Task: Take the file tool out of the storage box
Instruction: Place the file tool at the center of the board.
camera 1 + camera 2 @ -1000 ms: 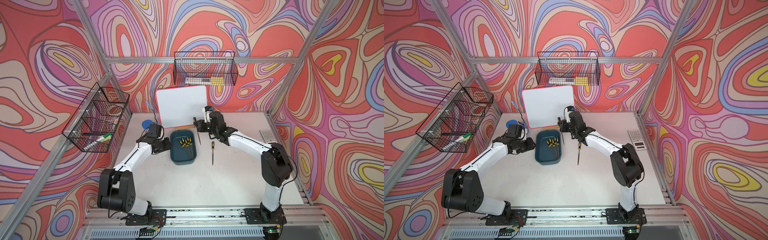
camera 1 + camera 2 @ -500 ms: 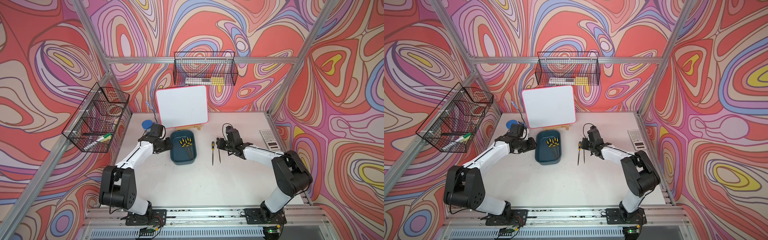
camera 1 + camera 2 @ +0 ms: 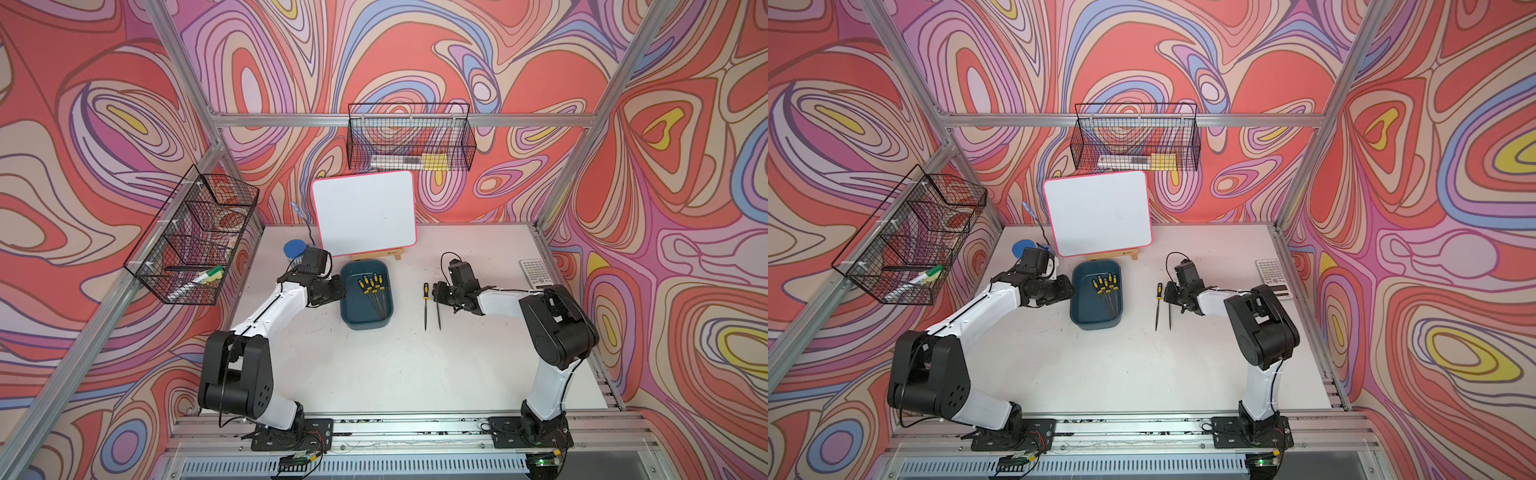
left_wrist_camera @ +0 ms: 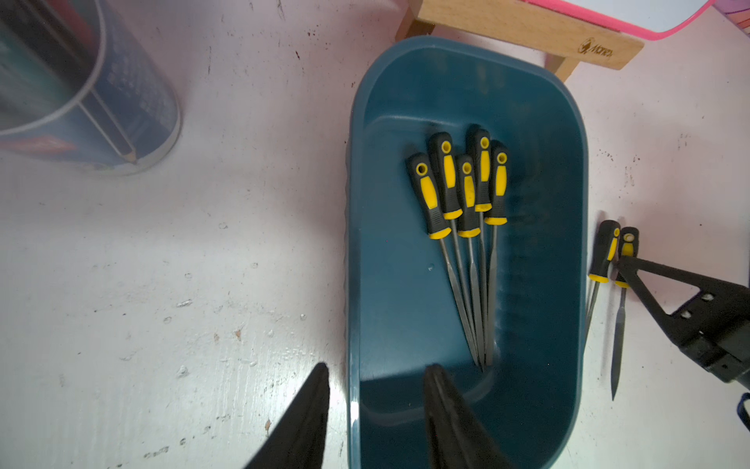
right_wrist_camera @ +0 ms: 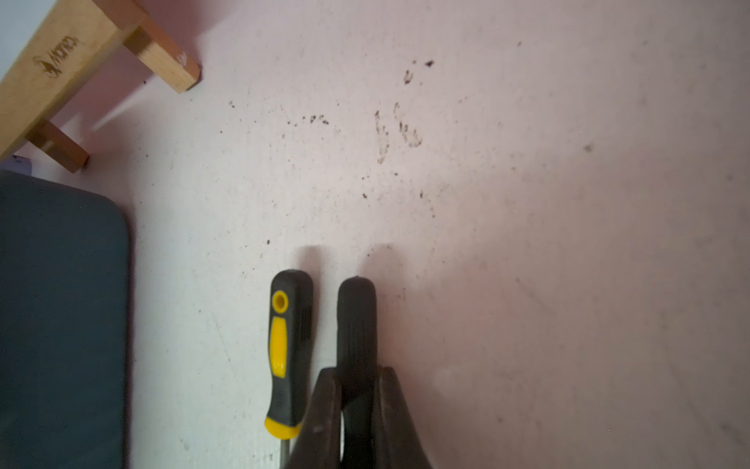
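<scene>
- Both top views: the box [image 3: 348,309], a shallow teal plastic tub with rounded corners and a raised rim, sits on the white desk [image 3: 374,374] in front of a whiteboard [image 3: 363,212]. A bundle of files [image 3: 372,291] lies inside it. Two more lie outside, parallel and well clear of the box: a loose file [image 3: 425,299] and a gripped file [image 3: 438,318], its handle end under the right pincer [image 3: 437,293]. Judged from this, the removal is all but done; only the release is left.
- Left wrist view: the left pincer [image 4: 377,367] stands moderately wide, astride the box's near wall, with one finger [image 4: 312,406] outside and one inside, not visibly pinching it. The bundle counts five: slim grey steel blades tapering to points, and ribbed black handles with yellow inlays, collars and hanging holes.
- Right wrist view: the right pincer's jaws stand narrow, clamped on the gripped file's grooved black handle, just beside the loose file. The desk is matt, scuffed and speckled; a pale wooden stand [image 5: 61,61] shows at the edge.
</scene>
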Robot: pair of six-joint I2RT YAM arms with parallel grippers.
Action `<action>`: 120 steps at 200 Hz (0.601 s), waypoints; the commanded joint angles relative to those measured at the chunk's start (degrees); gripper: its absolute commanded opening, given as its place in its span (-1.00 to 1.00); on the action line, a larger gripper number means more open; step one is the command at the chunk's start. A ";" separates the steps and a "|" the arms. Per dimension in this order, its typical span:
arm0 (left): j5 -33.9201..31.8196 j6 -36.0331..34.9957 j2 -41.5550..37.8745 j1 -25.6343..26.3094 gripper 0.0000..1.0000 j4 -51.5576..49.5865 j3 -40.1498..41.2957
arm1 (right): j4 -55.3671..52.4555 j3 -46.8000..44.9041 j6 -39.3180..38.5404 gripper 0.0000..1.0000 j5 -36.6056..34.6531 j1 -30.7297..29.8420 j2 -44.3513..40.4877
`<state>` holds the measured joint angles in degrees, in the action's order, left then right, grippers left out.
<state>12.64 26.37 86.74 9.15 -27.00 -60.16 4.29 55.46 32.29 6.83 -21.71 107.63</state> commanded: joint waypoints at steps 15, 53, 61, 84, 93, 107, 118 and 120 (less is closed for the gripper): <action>-0.70 -0.36 -0.93 0.26 -0.14 0.35 1.09 | -0.60 1.05 -1.32 -0.42 -1.34 0.18 -0.35; -0.45 -0.60 -0.58 0.26 -0.13 0.29 0.60 | -3.74 0.96 -3.82 -0.25 -5.73 0.43 -2.46; -0.35 -0.73 -0.43 0.26 -0.13 0.20 0.35 | -3.87 0.96 -4.11 -0.26 -5.84 0.47 -2.73; -0.23 -0.85 -0.05 0.26 -0.13 -0.06 -0.22 | -4.57 1.79 -4.26 -0.33 -5.29 0.45 -2.37; -0.04 -0.77 -0.06 0.26 -0.13 0.02 -0.30 | -4.71 2.08 -4.26 -0.38 -5.14 0.50 -2.08; -0.04 -0.71 -0.07 0.26 -0.13 0.11 -0.40 | -4.79 2.26 -4.26 -0.48 -5.40 0.52 -1.90; -0.04 -0.77 -0.06 0.26 -0.12 0.03 -0.48 | -5.10 2.53 -4.42 -0.54 -5.62 0.46 -1.66; -0.11 -0.85 -0.07 0.26 -0.12 0.02 -0.55 | -5.16 2.65 -4.47 -0.55 -5.65 0.47 -1.58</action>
<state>12.47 26.39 86.72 9.15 -26.98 -59.77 0.43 56.53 28.71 2.42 -21.45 106.54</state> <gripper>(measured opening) 0.437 0.253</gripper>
